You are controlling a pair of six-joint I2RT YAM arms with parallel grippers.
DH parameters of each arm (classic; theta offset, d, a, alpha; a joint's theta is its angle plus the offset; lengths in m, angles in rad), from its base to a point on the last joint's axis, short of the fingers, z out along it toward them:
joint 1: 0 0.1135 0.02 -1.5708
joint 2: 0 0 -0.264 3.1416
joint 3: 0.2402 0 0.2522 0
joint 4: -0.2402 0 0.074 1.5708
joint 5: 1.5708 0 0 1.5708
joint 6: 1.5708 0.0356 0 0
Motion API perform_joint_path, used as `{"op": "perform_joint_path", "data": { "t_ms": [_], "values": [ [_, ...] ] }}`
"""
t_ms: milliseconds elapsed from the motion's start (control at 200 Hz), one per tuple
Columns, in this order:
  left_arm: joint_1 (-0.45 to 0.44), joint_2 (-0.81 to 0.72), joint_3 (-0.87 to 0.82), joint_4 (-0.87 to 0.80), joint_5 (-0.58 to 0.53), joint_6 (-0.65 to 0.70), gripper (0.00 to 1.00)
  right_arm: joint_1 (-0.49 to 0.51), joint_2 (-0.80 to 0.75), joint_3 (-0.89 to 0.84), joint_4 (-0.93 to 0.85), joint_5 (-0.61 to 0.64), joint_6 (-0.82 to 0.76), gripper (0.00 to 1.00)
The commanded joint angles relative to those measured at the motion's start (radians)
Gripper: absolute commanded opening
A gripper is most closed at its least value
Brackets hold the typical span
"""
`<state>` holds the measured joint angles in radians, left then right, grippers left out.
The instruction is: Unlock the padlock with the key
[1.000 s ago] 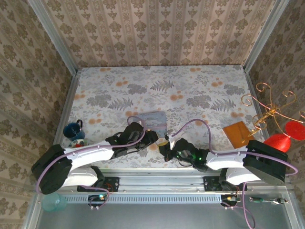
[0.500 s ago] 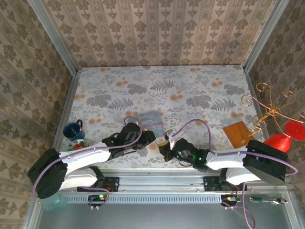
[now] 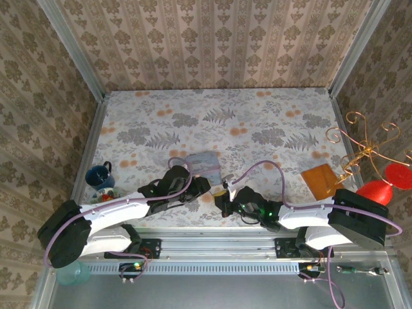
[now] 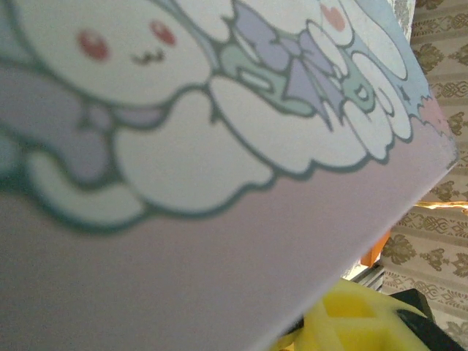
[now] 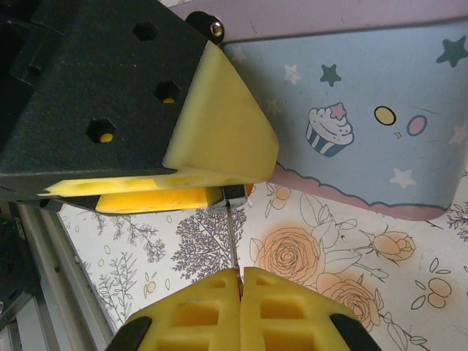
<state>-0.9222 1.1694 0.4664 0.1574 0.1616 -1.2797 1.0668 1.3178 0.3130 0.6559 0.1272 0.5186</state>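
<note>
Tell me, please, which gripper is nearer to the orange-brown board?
Right. The right gripper sits to the left of the orange-brown board; the left gripper is farther left again, beside the pale blue tin.

Use the pale blue rectangular picture tin (image 3: 205, 161) as your anchor. Your left gripper (image 5: 212, 191) and right gripper (image 5: 240, 285) meet just in front of it, tip to tip. The slender metal key (image 5: 232, 241) bridges them, running from the right fingertips to the tiny black padlock (image 5: 234, 194) pinched in the left pads. The flat orange-brown square board (image 3: 320, 180) sits well to the tin's right, and the dark blue mug (image 3: 98, 175) well to its left.
</note>
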Motion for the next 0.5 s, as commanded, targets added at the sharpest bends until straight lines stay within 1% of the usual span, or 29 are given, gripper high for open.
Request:
{"op": "perform_joint_path", "data": {
  "t_ms": [0,495],
  "values": [
    [-0.006,0.005,0.027,0.041,0.018,0.023,0.19,-0.005,0.007,0.008,0.045,0.006,-0.011,0.0],
    [-0.017,0.024,0.026,0.067,0.027,0.014,0.18,-0.005,0.028,0.014,0.065,0.01,-0.003,0.0]
  ]
}}
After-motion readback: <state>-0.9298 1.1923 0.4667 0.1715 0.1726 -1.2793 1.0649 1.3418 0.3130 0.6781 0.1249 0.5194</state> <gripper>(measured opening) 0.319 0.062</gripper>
